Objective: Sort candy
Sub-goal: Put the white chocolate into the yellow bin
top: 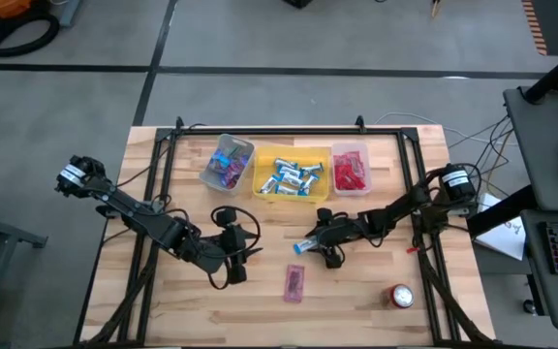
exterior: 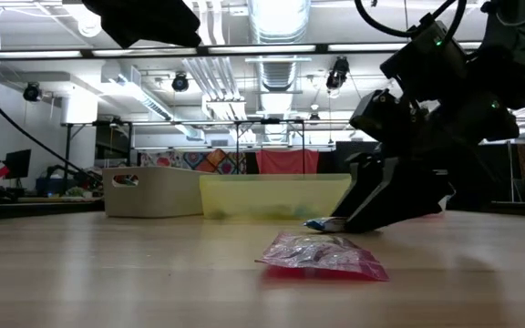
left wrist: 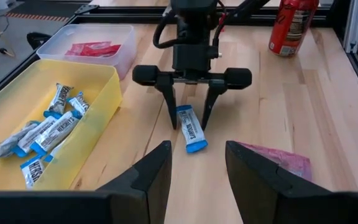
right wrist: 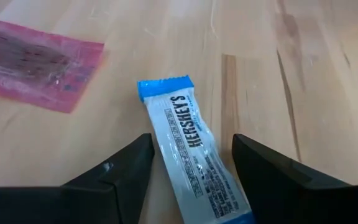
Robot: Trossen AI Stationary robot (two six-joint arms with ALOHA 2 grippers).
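A blue-and-white wrapped candy (right wrist: 188, 149) lies flat on the wooden table. My right gripper (right wrist: 191, 142) is open and low over it, one finger on each side and a gap to each; the left wrist view shows this right gripper (left wrist: 190, 127) straddling the blue-and-white candy (left wrist: 191, 129). A pink-wrapped candy (top: 294, 282) lies flat nearer the table's near edge. My left gripper (top: 238, 264) is open and holds nothing. It hovers left of the right gripper (top: 314, 246) and faces it.
Three bins stand in a row toward the far edge: a grey one (top: 243, 145) with mixed wrappers, a yellow one (top: 290, 199) with blue-and-white pieces, a clear one (top: 350, 147) with red pieces. A red and silver can (top: 400, 296) stands near the right front corner. Black frame rails border the table.
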